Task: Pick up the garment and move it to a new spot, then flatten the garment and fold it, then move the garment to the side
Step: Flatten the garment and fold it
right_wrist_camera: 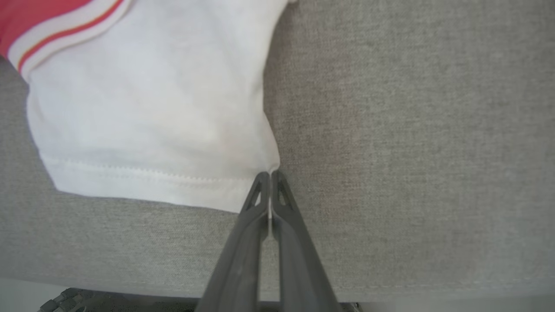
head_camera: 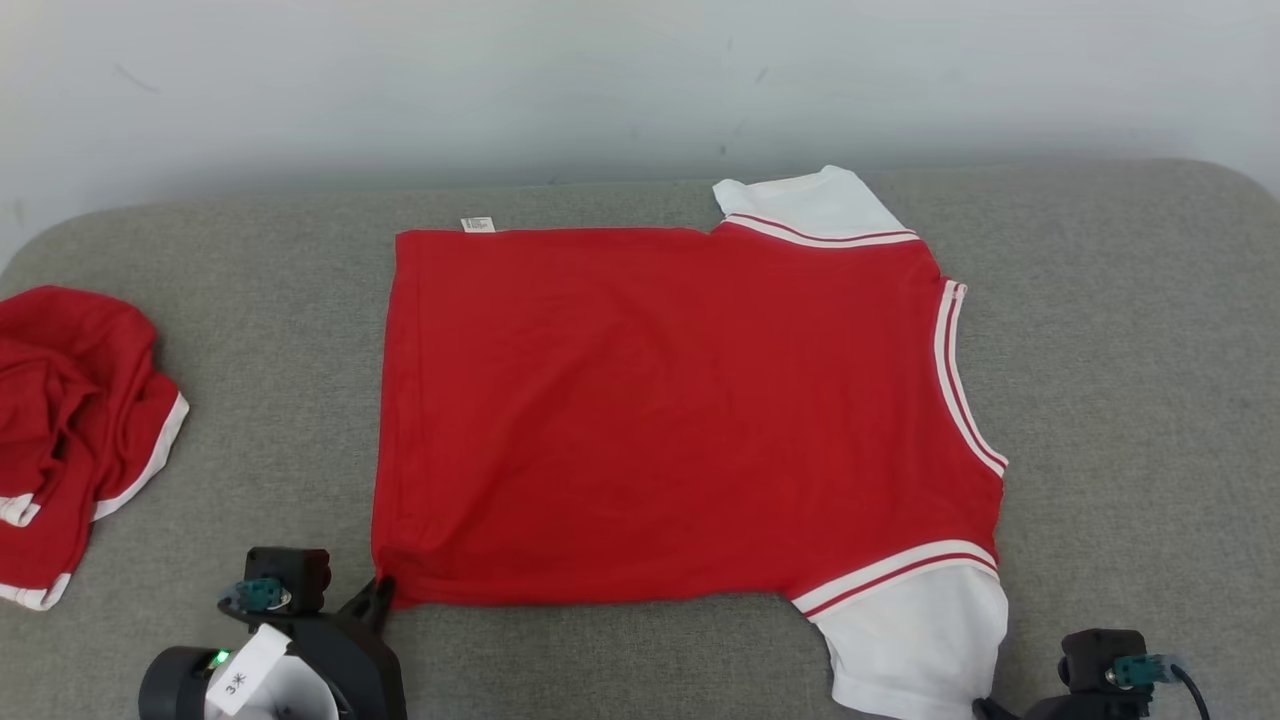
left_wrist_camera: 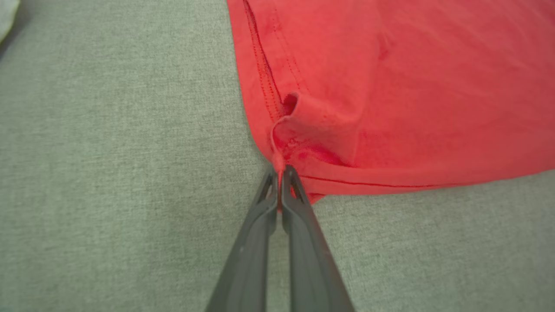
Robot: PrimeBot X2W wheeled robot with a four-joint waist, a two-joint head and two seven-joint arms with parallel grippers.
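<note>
The garment is a red T-shirt with white sleeves and red-and-white trim, spread flat on the grey cushioned surface, hem to the left and neck to the right. My left gripper is shut on the garment's near hem corner, where the red cloth puckers up between the fingers. At the lower right, my right gripper is shut on the near corner of the white sleeve, pinching its hemmed edge. In the head view both wrists show at the bottom edge.
A second red garment with white trim lies crumpled at the left edge of the surface. A pale wall stands behind. Bare grey cushion stretches to the right of the shirt and along the near edge.
</note>
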